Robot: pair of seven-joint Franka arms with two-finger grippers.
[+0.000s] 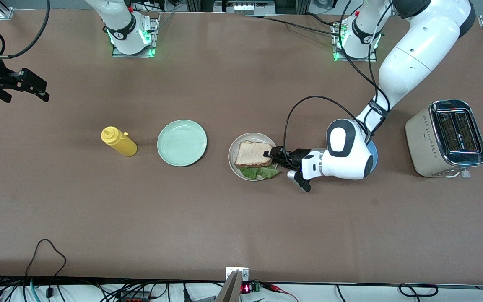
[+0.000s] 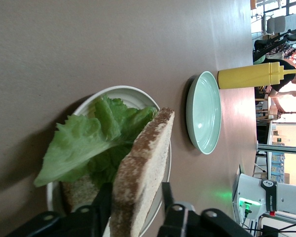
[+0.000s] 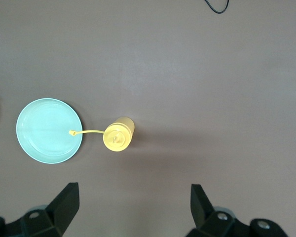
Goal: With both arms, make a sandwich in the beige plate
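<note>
The beige plate [image 1: 230,157] lies mid-table with the sandwich on it: a top bread slice [image 1: 253,153] over a green lettuce leaf [image 1: 261,171] that sticks out toward the front camera. In the left wrist view the top slice [image 2: 143,168] leans on the lettuce [image 2: 84,143], with a lower slice [image 2: 78,193] under them on the plate [image 2: 123,91]. My left gripper [image 1: 271,153] straddles the top slice's edge; it is open, one finger against the crust, the other apart from it. My right gripper [image 1: 32,86] waits open and empty above the table at the right arm's end.
A mint-green plate [image 1: 182,142] sits beside the beige plate toward the right arm's end, then a yellow squeeze bottle [image 1: 119,141]. A toaster [image 1: 447,138] stands at the left arm's end. A blue plate [image 1: 375,152] peeks out under the left arm.
</note>
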